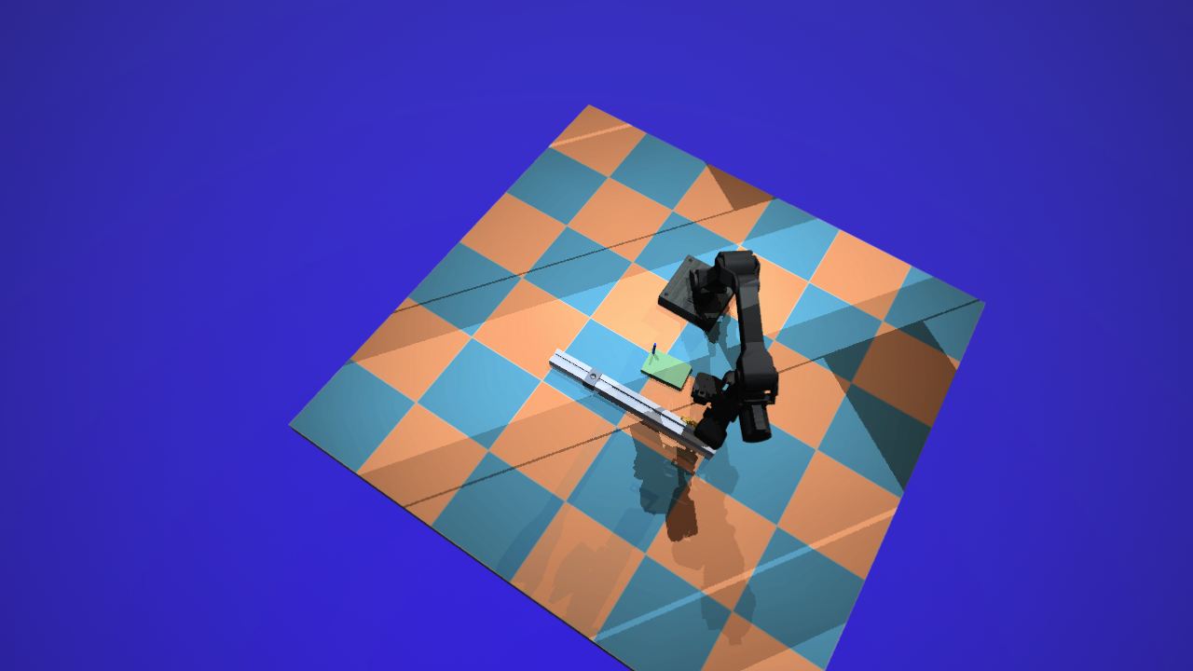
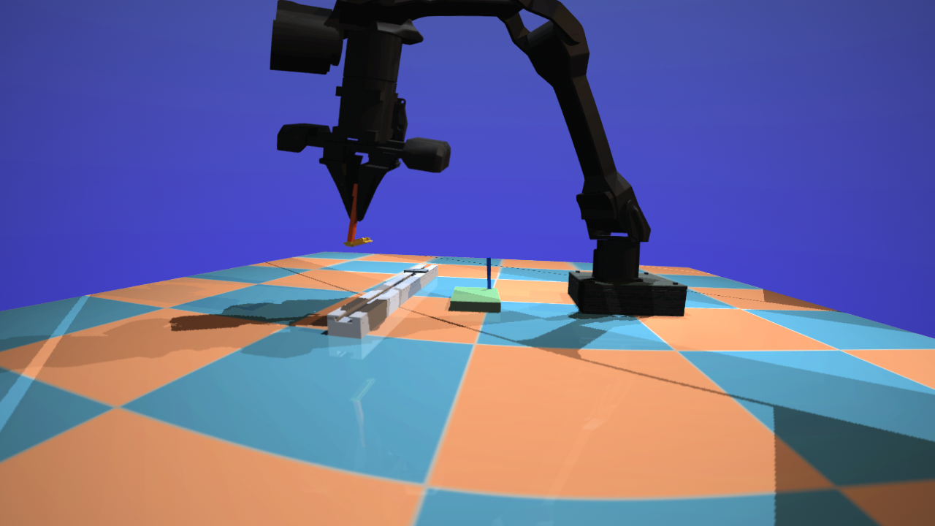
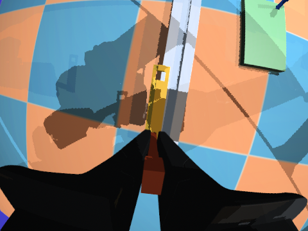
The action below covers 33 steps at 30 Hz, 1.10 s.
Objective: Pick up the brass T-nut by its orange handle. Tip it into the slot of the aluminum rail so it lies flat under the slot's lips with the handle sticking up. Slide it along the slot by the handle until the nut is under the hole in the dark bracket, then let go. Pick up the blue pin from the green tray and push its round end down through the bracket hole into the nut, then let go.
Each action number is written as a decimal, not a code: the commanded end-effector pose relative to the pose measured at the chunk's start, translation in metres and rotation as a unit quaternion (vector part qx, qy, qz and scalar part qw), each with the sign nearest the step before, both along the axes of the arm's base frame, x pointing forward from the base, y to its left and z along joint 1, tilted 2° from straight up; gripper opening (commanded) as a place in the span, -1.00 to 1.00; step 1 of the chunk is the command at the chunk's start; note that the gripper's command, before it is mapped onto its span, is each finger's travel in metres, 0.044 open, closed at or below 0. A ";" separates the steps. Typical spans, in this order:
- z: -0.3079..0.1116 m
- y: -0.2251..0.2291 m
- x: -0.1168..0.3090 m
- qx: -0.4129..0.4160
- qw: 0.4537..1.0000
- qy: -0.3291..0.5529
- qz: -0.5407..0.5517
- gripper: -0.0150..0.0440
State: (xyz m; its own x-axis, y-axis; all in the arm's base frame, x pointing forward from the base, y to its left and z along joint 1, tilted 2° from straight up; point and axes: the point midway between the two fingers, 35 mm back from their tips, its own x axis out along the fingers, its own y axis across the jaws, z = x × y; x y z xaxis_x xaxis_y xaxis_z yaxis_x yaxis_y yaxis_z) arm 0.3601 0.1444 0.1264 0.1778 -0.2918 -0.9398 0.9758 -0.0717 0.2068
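Exterior view, room: plain blue behind everything.
Table [image 1: 358,400] [image 2: 588,425] [image 3: 80,19]: glossy orange and blue checks, crossed by shadows.
Arm [image 1: 750,317] [image 2: 578,124]: black, arching left from its base.
Rail [image 1: 629,399] [image 2: 397,297] [image 3: 178,67]: lengthwise near to far, slot upward.
Claw [image 1: 699,427] [image 2: 356,218] [image 3: 153,136]: pointing down, pinching the orange handle.
Green tray [image 1: 667,368] [image 2: 475,297] [image 3: 264,38]: right of the rail.
Brass T-nut [image 1: 688,421] [image 2: 358,242] [image 3: 157,112]: in the air, out of the slot; long axis roughly level and along the rail, holed end pointing far, toward the bracket.
Orange handle [image 2: 354,196] [image 3: 153,179]: nearly upright, rising from the nut's near end.
Blue pin [image 1: 653,349] [image 2: 489,273] [image 3: 282,4]: upright in the tray.
Bracket [image 1: 587,381] [image 2: 416,269]: across the rail's far part.
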 end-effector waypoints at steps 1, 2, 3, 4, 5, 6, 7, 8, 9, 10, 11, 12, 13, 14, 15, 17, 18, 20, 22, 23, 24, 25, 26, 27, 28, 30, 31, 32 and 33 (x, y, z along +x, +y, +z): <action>-0.001 0.000 -0.001 -0.003 1.000 -0.008 -0.002 -1.00; -0.001 0.000 -0.001 -0.003 1.000 -0.010 -0.002 -1.00; -0.001 0.000 -0.001 -0.003 1.000 -0.011 -0.002 -1.00; -0.001 0.000 -0.001 -0.004 1.000 -0.013 -0.001 -1.00; -0.001 0.000 -0.001 -0.004 1.000 -0.015 -0.001 -1.00; -0.001 0.000 -0.002 -0.004 1.000 -0.016 -0.001 -1.00; -0.002 0.000 -0.002 -0.004 1.000 -0.018 -0.001 -1.00; -0.002 0.000 -0.002 -0.005 1.000 -0.019 -0.001 -1.00; -0.002 0.000 -0.002 -0.005 1.000 -0.021 -0.001 -1.00; -0.002 0.000 -0.002 -0.005 1.000 -0.022 -0.001 -1.00; -0.002 0.000 -0.002 -0.006 1.000 -0.024 -0.001 -1.00; -0.002 0.000 -0.002 -0.006 1.000 -0.026 -0.001 -1.00; -0.002 0.000 -0.002 -0.006 1.000 -0.027 0.000 -1.00; -0.002 0.001 -0.002 -0.006 1.000 -0.029 0.000 -1.00; -0.002 0.001 -0.003 -0.007 1.000 -0.030 0.000 -1.00; -0.003 0.001 -0.003 -0.007 0.999 -0.033 0.000 -1.00; -0.003 0.001 -0.003 -0.007 0.999 -0.035 0.000 -1.00; -0.003 0.001 -0.003 -0.008 0.999 -0.038 0.000 -1.00; -0.003 0.001 -0.003 -0.008 0.999 -0.041 0.000 -1.00; -0.003 0.001 -0.004 -0.008 0.999 -0.043 0.000 -1.00; -0.003 0.001 -0.004 -0.009 0.999 -0.045 0.000 -1.00; -0.003 0.001 -0.004 -0.009 0.999 -0.046 0.001 -1.00; -0.003 0.001 -0.004 -0.009 0.999 -0.048 0.001 -1.00; -0.003 0.001 -0.004 -0.009 0.999 -0.049 0.001 -1.00; -0.003 0.001 -0.004 -0.009 0.999 -0.051 0.001 -1.00; -0.004 0.002 -0.005 -0.010 0.998 -0.054 0.001 -1.00; -0.004 0.002 -0.005 -0.010 0.998 -0.056 0.001 -1.00; -0.004 0.002 -0.005 -0.010 0.998 -0.057 0.001 -1.00; -0.004 0.002 -0.005 -0.010 0.998 -0.059 0.001 -1.00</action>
